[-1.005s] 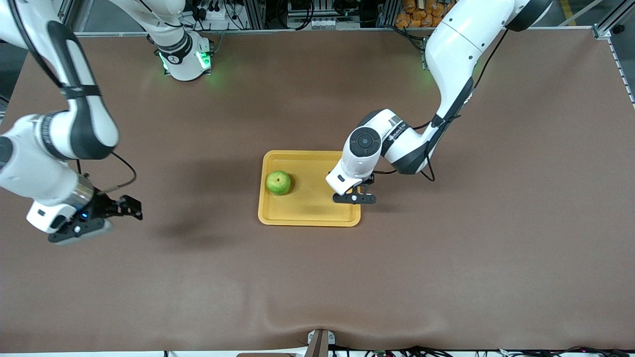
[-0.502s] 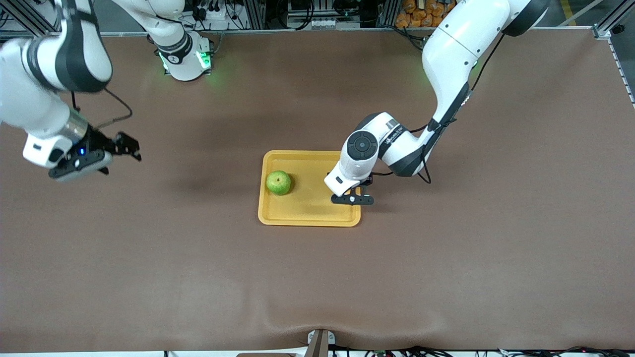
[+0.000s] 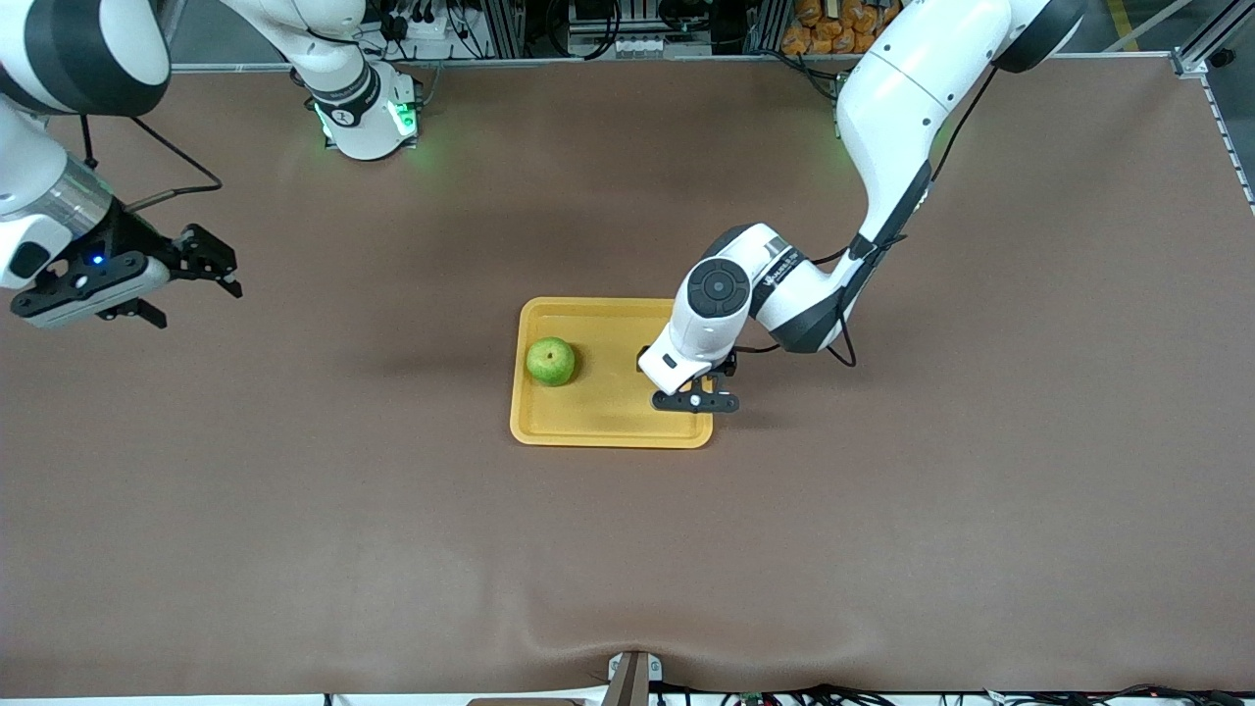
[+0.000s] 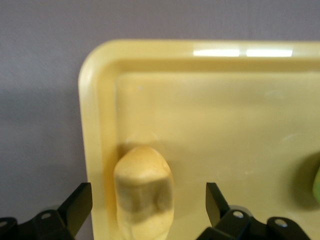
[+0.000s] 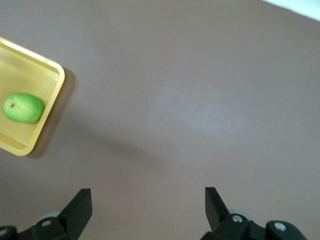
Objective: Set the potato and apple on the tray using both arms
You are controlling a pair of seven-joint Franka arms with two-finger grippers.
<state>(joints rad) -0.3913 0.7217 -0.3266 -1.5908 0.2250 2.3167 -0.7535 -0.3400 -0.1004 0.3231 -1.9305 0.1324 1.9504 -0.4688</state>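
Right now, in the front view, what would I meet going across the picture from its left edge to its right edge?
Right gripper → apple on the tray → left gripper, open over the tray's corner.

The yellow-orange tray (image 3: pixel 588 424) lies flat on the table, bearing the round green apple (image 3: pixel 551 361) toward the right arm's end and the smooth oblong yellow potato (image 4: pixel 144 192) just inside its rim toward the left arm's end.
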